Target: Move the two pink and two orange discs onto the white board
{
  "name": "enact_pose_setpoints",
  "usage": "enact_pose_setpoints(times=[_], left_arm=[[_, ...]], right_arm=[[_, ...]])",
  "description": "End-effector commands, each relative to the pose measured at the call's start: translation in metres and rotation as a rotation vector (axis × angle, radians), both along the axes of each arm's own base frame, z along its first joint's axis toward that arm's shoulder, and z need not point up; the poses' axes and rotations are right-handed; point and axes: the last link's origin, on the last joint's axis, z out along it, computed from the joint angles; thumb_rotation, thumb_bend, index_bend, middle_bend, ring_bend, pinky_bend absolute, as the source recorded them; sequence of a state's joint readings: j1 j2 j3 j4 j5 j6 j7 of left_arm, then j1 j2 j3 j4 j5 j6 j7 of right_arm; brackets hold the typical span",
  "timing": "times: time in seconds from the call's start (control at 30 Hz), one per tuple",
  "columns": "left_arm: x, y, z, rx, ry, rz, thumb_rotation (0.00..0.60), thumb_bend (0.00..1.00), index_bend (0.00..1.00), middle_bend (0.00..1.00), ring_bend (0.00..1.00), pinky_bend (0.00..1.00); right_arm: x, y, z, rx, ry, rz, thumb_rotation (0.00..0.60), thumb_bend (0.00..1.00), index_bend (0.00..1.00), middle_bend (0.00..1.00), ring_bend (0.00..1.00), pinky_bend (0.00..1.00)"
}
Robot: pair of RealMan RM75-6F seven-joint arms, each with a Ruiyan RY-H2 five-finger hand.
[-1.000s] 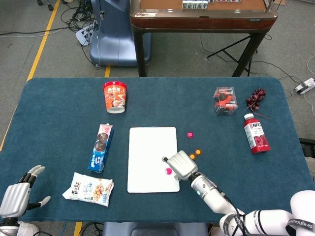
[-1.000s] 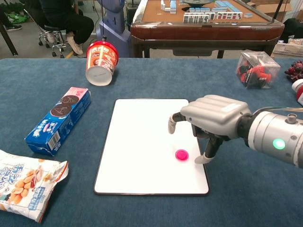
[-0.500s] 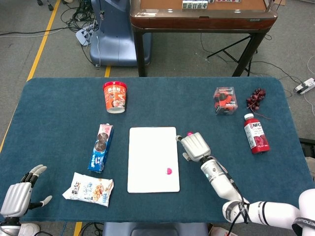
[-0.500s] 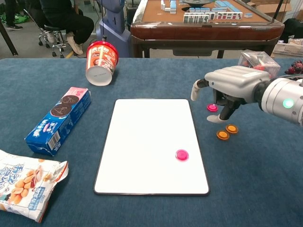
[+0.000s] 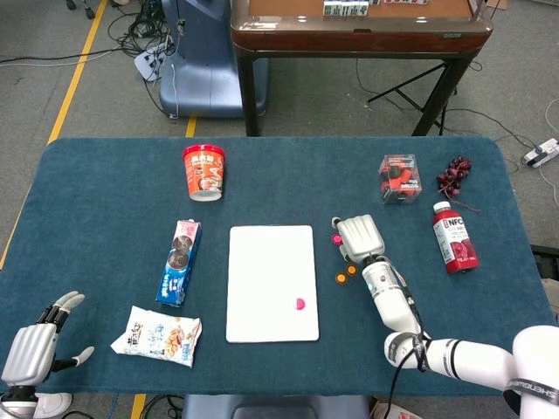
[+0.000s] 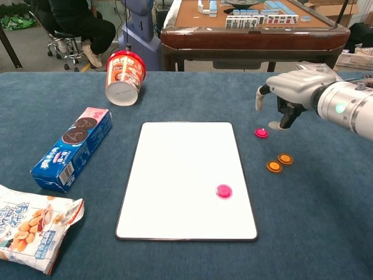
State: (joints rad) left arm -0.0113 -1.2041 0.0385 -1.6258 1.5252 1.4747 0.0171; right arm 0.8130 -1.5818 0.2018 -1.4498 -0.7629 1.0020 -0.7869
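right hand (image 6: 289, 93): over the cloth right of the white board (image 6: 180, 175), holding nothing, fingers loosely apart, tips pointing down just beside the loose pink disc (image 6: 261, 133)
left hand (image 5: 33, 342): far left of the board at the near table edge, fingers spread, grasping nothing
pink disc on board (image 6: 224, 191): 1 placed, near the board's right edge, toward the front
loose pink disc: on cloth just right of the board's upper right part, not yet touched as far as I can tell
orange discs (image 6: 280, 162): 2, side by side on cloth, right of the board, nearer the camera than the loose pink one
progress: 1 of 4 on the board, 3 left
step in hand: likely pick up the loose pink disc
how to do it well: come straight down, pinch the thin disc by its rim between thumb and a finger, avoid shoving it across the cloth; lift clear of the board edge, set down apart from the placed pink disc
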Motion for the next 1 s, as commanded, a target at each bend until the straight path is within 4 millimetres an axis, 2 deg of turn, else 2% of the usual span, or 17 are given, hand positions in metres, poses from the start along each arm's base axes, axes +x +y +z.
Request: enact_pose_setpoints(times=[0.03,0.17,0.27,0.63,1.0], left_arm=[[0.0,0.0,0.0,-0.002,0.0,0.0,0.6,0.09,0.21,0.16,0.21,0.61],[0.0,-0.001,0.0,-0.001,0.0,0.001,0.6,0.09,0.21,0.16,0.21,0.61],[0.0,-0.001,0.0,-0.001,0.0,0.001,0.6,0.09,0.21,0.16,0.21,0.61],[-0.002,-0.003,-0.001,-0.004,-0.003,0.009,0.6,0.09,0.21,0.16,0.21,0.61],[-0.003,-0.004,-0.003,-0.008,-0.005,0.014,0.6,0.09,0.21,0.16,0.21,0.61]], right_arm=[[0.0,-0.008,-0.008,0.008,0.023,-0.02,0.6,0.28,0.33,1.0,1.0,1.0],[-0.003,-0.012,-0.016,0.02,0.041,-0.049,0.6,0.18,0.33,1.0,1.0,1.0],[-0.004,-0.015,-0.022,0.029,0.042,-0.067,0.6,0.16,0.33,1.0,1.0,1.0],[-0.009,-0.026,-0.026,0.029,0.038,-0.109,0.6,0.23,0.33,1.0,1.0,1.0],[-0.012,-0.028,-0.031,0.042,0.026,-0.124,0.6,0.25,0.37,1.0,1.0,1.0]])
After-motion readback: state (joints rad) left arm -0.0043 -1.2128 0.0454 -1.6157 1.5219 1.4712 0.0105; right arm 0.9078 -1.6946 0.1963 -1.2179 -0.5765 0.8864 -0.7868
